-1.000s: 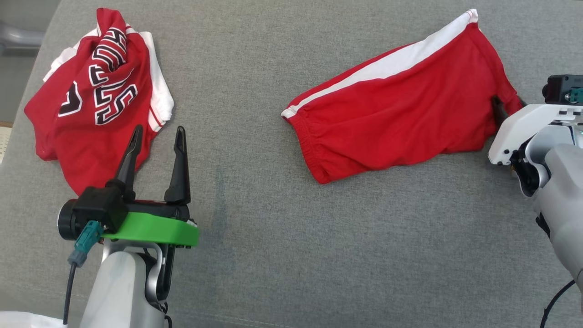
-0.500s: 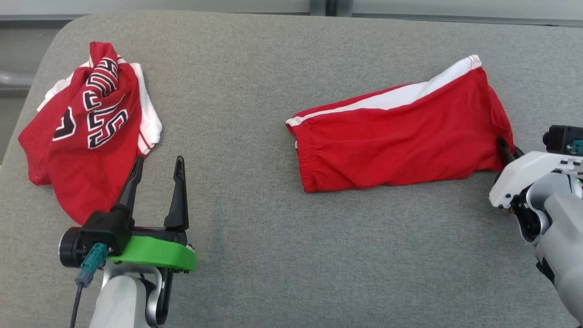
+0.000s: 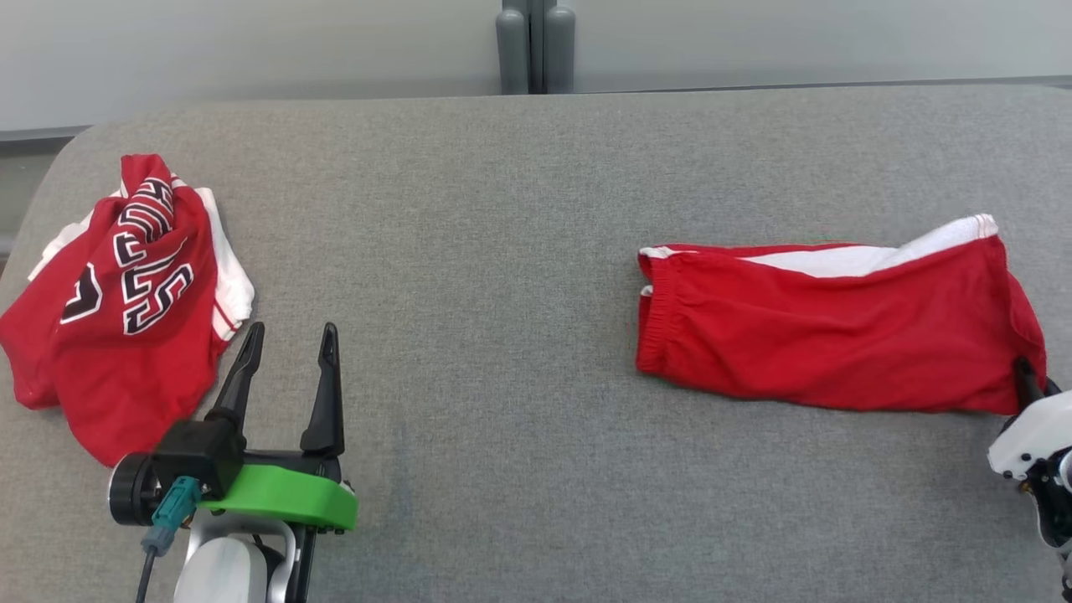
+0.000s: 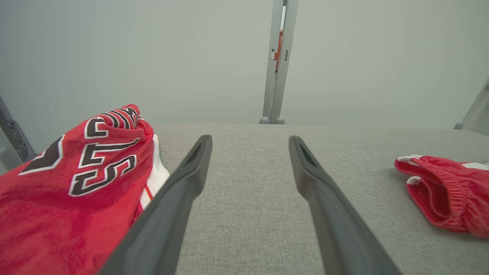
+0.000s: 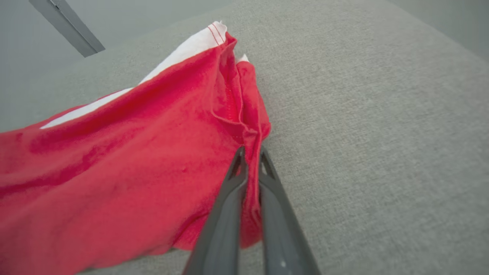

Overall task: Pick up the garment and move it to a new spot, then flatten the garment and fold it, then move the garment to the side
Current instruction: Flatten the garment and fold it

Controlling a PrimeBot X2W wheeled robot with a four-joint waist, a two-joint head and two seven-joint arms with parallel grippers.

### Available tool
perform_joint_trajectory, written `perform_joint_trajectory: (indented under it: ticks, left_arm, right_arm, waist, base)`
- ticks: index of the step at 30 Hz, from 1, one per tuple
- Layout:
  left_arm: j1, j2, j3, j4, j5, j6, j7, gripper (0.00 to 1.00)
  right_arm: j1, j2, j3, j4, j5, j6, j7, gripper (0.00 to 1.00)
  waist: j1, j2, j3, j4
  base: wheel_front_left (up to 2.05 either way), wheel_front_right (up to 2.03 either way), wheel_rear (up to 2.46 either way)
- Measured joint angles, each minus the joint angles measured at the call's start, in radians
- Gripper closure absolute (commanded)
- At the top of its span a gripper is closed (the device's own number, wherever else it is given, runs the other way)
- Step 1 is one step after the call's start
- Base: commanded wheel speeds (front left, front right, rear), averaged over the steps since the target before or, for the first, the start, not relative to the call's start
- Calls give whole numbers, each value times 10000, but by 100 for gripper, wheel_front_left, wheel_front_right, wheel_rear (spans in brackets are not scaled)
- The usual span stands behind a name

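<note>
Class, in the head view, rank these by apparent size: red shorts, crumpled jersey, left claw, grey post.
1-2. red shorts and crumpled jersey: about alike, too close to rank.
3. left claw, enlarged by nearness to the camera.
4. grey post, far back.

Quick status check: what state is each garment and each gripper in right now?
red shorts: lying mostly flat on the grey cushion, one corner pinched.
red jersey: crumpled in a heap, not held.
left gripper: open, empty, beside the red jersey.
right gripper: shut on a corner of the red shorts.
</note>
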Motion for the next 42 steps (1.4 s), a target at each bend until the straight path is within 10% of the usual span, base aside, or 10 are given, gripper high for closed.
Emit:
perform_joint_trajectory:
  ticks: [22, 42]
  left_arm:
    - [303, 19, 259, 81, 44, -2, 0, 0]
    - [479, -4, 81, 138, -63, -4, 0, 0]
  right_arm:
    - [-184, 909, -907, -2466, -1975, -2, -88, 100]
    - [122, 2851, 1158, -3411, -3020, -2, 284, 100]
  waist:
    - [0, 0, -515, -102]
    - [0, 0, -717, 411]
  base:
    - [0, 0, 0]
    - [0, 0, 0]
